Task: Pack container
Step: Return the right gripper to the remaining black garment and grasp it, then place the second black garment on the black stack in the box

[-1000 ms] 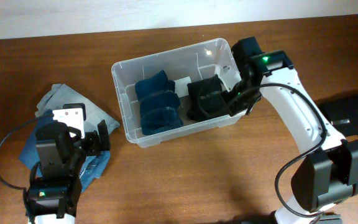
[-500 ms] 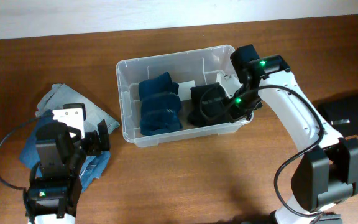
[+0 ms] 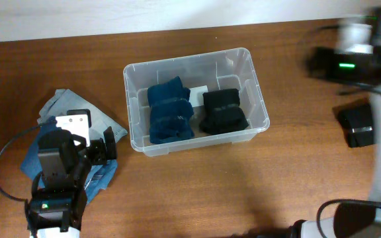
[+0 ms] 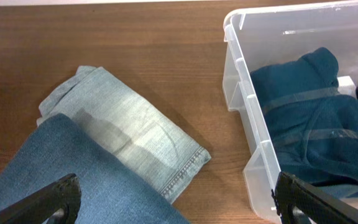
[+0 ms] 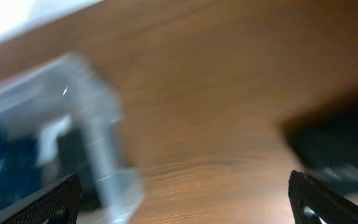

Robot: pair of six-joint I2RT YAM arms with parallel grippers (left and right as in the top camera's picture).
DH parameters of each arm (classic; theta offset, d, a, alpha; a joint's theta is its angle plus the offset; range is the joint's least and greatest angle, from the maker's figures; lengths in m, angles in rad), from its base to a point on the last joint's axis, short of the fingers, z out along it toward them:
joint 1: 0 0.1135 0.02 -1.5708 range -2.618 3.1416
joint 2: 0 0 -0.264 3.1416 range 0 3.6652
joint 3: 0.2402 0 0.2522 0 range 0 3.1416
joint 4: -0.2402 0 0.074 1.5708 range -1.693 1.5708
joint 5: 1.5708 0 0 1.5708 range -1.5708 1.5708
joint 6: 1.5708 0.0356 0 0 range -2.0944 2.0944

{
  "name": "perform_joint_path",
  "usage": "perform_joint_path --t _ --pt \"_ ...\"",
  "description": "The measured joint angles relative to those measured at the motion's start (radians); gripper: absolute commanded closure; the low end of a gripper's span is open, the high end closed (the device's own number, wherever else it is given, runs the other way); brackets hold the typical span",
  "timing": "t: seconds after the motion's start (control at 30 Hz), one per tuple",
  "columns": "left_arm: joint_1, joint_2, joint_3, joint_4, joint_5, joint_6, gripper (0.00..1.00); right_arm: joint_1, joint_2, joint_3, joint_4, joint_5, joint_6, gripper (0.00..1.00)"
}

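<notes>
The clear container stands mid-table, holding two folded dark blue garments on its left and a black one on its right. My right arm is a blur at the far right, away from the bin. In the right wrist view the right gripper is open over bare wood, with the container smeared at the left. My left gripper hangs open above folded jeans, empty, with the container's rim to its right.
A stack of folded denim lies at the left under the left arm. A black folded item sits on the wood at the far right, seen blurred as a dark mass in the right wrist view.
The right gripper has let go of the black garment in the container, opened, and swung up and to the right out of the bin. The left arm has not moved.
</notes>
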Motion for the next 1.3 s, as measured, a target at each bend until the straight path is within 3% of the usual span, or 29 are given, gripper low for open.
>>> perform_joint_path --t 0.23,0.5,0.77,1.13,1.2,1.3 --pt "0.000 0.000 0.000 0.020 0.000 0.000 0.01 -0.412 0.052 -0.101 0.034 -0.107 0.060 0.02" --pt "0.000 0.000 0.000 0.021 0.000 0.000 0.01 -0.682 0.143 -0.413 0.297 -0.251 0.091 0.02" --pt "0.000 0.000 0.000 0.022 0.000 0.000 0.01 -0.726 0.180 -0.672 0.616 -0.356 0.095 0.02" --pt "0.000 0.000 0.000 0.022 0.000 0.000 0.01 -0.723 0.307 -0.711 0.801 -0.410 0.116 0.01" --pt "0.000 0.000 0.000 0.021 0.000 0.000 0.01 -0.723 0.328 -0.703 0.837 -0.444 0.118 0.12" --pt "0.000 0.000 0.000 0.021 0.000 0.000 0.01 -0.718 0.358 -0.700 0.883 -0.476 0.124 0.55"
